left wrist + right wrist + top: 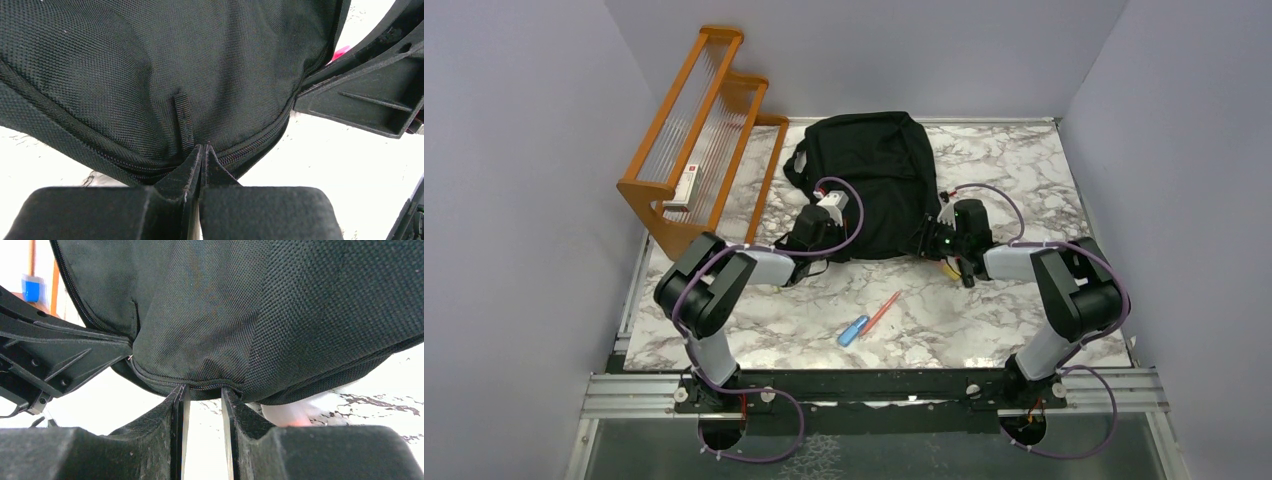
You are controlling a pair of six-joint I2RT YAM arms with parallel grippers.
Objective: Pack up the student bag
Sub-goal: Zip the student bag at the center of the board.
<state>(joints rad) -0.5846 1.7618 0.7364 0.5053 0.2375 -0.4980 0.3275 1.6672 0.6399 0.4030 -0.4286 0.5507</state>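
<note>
Student bag, the large soft black fabric backpack, is lying flat at the back-centre of the marble-patterned worktop, w/ both arms reaching to its near edge. L pincer is sitting fully closed, tips meeting right against the zip seam just below a short black fabric pull tab; whether it is nipping any cloth btwn them can't be told. R pincer is standing partly open, one finger each side of the seam, tips touching the bag's rim, seemingly not clamping it. The step in hand is prob. opening the zip so the slim red pen and the small blue cylinder, lying nearer the arm bases and apart from the bag, can go in. To do it well, R should be closing on the rim fabric first & holding it taut. L should be catching the tab itself, not just the seam, then pulling along the zip line, not upward, or the soft bag is likely bunching and sliding.
</note>
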